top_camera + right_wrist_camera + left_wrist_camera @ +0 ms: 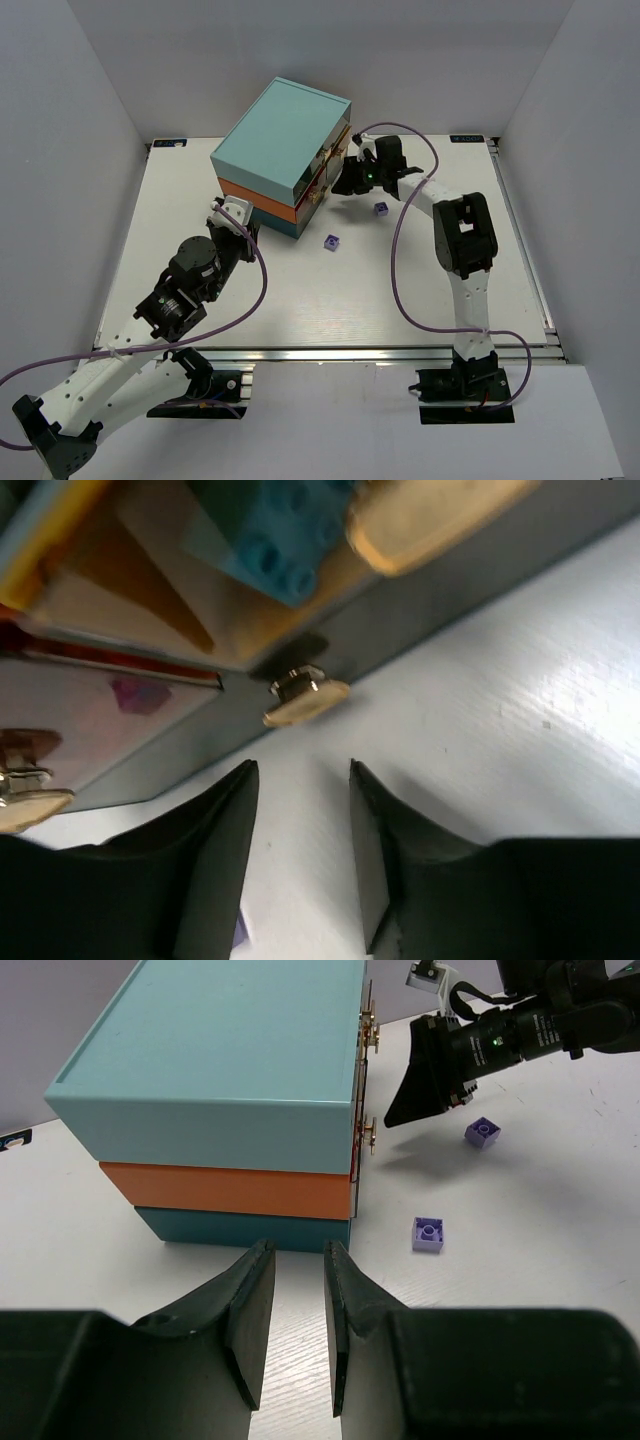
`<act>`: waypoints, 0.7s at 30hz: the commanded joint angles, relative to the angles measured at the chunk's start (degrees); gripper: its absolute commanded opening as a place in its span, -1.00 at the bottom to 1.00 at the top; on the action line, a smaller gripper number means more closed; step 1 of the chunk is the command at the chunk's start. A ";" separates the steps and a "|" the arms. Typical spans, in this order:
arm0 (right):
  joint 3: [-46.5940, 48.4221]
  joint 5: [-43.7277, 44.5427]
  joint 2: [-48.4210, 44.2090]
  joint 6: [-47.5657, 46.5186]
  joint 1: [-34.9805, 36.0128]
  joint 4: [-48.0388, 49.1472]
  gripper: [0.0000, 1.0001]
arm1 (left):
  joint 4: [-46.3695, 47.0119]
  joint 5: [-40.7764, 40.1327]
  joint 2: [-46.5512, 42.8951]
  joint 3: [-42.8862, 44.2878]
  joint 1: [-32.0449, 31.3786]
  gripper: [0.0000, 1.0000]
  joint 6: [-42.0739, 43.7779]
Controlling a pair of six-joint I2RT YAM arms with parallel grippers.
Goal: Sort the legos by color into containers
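The chest of containers (283, 150) stands at the back of the table, with a light-teal top over orange and blue layers. Its tan drawer fronts (325, 172) face right. My right gripper (345, 183) hangs just in front of them, open and holding nothing (302, 765), right below a gold handle (305, 700). A teal lego (275, 530) shows in a tan drawer above it. Two lavender legos (381, 208) (331, 241) lie on the table (483, 1132) (428, 1234). My left gripper (228, 208) points at the chest's near side, open and holding nothing (298, 1248).
White walls close in the table (330, 300) on three sides. A metal rail (330, 352) runs along the near edge. A purple cable (400, 250) loops off the right arm over the table. More gold handles (430, 515) (371, 1035) stick out from the drawer fronts.
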 commanded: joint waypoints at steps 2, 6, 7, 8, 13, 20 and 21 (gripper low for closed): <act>5.54 -4.43 2.88 3.30 0.27 2.34 0.06 | 1.04 -0.65 -0.41 -0.42 0.21 -0.26 0.42; 9.23 -5.57 6.39 3.74 0.10 0.85 0.18 | 1.22 -0.65 -0.23 -0.51 0.21 -0.26 0.51; 10.02 -6.01 6.92 4.18 -0.08 0.67 0.19 | 1.22 -0.65 -0.23 -0.51 0.21 -0.26 0.51; 11.25 -6.27 7.45 4.35 0.10 0.49 0.18 | 1.13 -0.65 -0.06 -0.51 0.21 -0.26 0.59; 13.46 -6.98 10.00 5.05 0.36 0.49 0.19 | 1.04 -0.66 0.12 -0.42 0.21 -0.26 0.68; 15.39 -6.80 11.76 6.28 0.36 -1.18 0.20 | 1.22 -0.57 0.21 -0.42 0.73 -0.26 0.68; 15.48 -6.45 12.02 6.55 0.36 -1.09 0.19 | 1.22 -0.65 0.12 -0.50 0.73 -0.26 0.68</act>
